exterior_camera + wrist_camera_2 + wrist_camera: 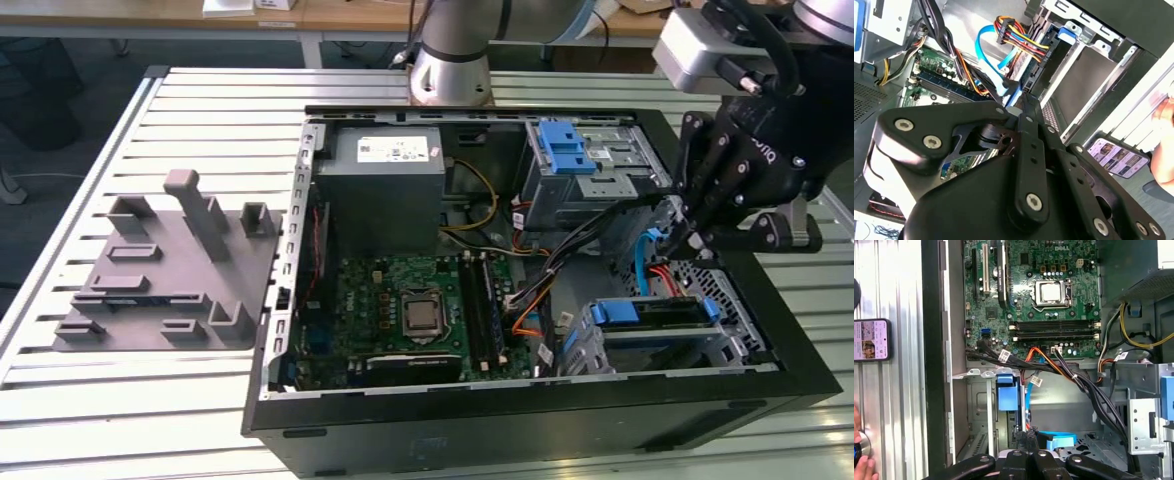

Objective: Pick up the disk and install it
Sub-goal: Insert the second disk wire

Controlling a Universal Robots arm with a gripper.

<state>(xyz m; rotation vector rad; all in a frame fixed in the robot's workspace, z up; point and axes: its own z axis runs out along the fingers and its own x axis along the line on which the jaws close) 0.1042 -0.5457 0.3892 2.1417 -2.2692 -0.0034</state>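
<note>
the black multi-link gripper (687, 238), fingers pressed together on nothing, hangs inside the open black computer case (534, 420) just above the flat silver disk in its blue plastic carrier frame (654, 312), already seated lengthwise in the lower metal bay (727, 350).

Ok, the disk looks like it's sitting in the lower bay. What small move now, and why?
Probably lift the pincer straight up a little. The disk sits in its bay, the pincer is shut just above it, and a blue cable runs right by its tip, so a sideways move could snag it.
</note>
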